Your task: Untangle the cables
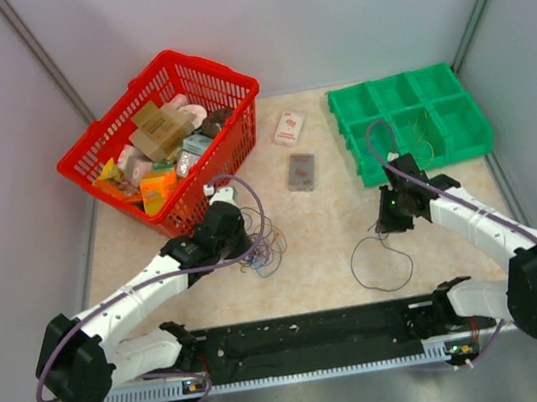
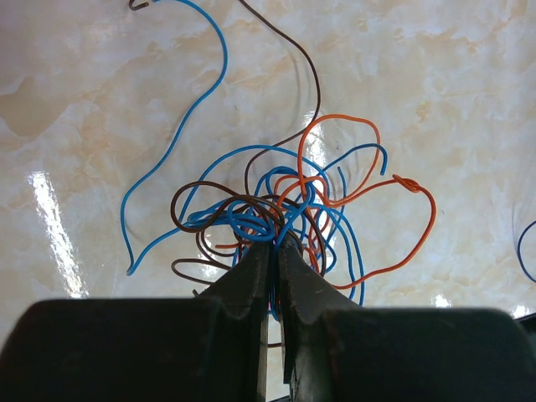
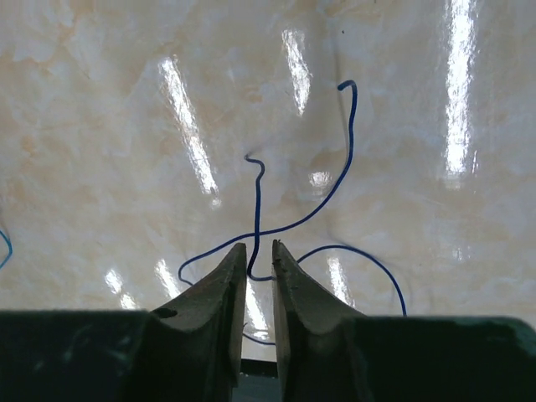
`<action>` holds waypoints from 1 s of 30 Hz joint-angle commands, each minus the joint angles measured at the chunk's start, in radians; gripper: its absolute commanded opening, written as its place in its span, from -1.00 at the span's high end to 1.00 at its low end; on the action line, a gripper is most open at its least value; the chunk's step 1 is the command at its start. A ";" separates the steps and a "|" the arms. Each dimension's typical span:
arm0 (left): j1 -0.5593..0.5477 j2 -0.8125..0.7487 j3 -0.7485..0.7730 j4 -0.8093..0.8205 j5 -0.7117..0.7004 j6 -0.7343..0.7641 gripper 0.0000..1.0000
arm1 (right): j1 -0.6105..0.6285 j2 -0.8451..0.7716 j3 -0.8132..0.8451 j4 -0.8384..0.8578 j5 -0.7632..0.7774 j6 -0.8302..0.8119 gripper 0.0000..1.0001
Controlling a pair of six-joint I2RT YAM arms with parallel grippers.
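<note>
Left gripper (image 2: 274, 244) pinches the tangle (image 2: 251, 219) beside the red basket (image 1: 211, 65); right gripper (image 3: 259, 248), slightly apart, straddles one freed blue wire (image 3: 258, 209).

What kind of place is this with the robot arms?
Probably a robot testing booth: plain walls box in a table, two robot arms are bolted at its near edge, and tangled cables lie on it.
</note>
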 commanded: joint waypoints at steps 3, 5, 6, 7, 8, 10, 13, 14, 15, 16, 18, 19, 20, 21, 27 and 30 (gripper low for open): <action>0.004 -0.036 -0.006 0.031 0.004 -0.019 0.81 | -0.006 0.035 -0.007 0.095 0.009 -0.044 0.38; 0.003 -0.030 -0.004 0.036 0.012 -0.020 0.81 | -0.008 0.038 -0.010 0.118 -0.018 -0.047 0.18; 0.004 -0.027 -0.004 0.039 0.018 -0.020 0.81 | -0.008 0.038 -0.010 0.127 -0.028 -0.046 0.07; 0.003 -0.023 -0.004 0.041 0.024 -0.022 0.81 | -0.006 0.041 -0.010 0.136 -0.034 -0.037 -0.04; 0.004 -0.021 -0.003 0.044 0.027 -0.026 0.81 | -0.005 0.046 -0.010 0.142 -0.035 -0.029 -0.20; 0.004 -0.016 -0.004 0.048 0.036 -0.028 0.81 | -0.006 0.058 -0.012 0.158 -0.035 0.002 -0.32; 0.004 -0.018 -0.004 0.048 0.039 -0.028 0.81 | 0.006 0.084 -0.015 0.179 -0.043 0.064 -0.34; 0.004 -0.021 -0.006 0.047 0.038 -0.026 0.81 | 0.012 0.099 -0.010 0.178 -0.029 0.095 -0.34; 0.004 -0.023 -0.004 0.047 0.036 -0.028 0.81 | 0.018 0.114 -0.006 0.169 -0.019 0.126 -0.33; 0.004 -0.023 -0.007 0.047 0.033 -0.026 0.81 | 0.035 0.128 -0.002 0.167 -0.018 0.144 -0.31; 0.004 -0.027 -0.009 0.047 0.035 -0.026 0.81 | 0.073 0.139 -0.001 0.161 0.014 0.173 -0.28; 0.004 -0.027 -0.010 0.045 0.035 -0.028 0.81 | 0.098 0.136 -0.002 0.162 0.034 0.180 -0.28; 0.004 -0.026 -0.010 0.042 0.035 -0.026 0.81 | 0.122 0.133 -0.004 0.159 0.075 0.183 -0.27; 0.004 -0.029 -0.013 0.044 0.035 -0.029 0.81 | 0.147 0.135 -0.002 0.153 0.093 0.186 -0.27; 0.004 -0.027 -0.016 0.054 0.044 -0.029 0.81 | 0.259 0.188 0.017 0.144 0.162 0.134 -0.31; 0.004 -0.020 -0.013 0.057 0.053 -0.031 0.81 | 0.293 0.237 0.047 0.121 0.201 0.109 -0.31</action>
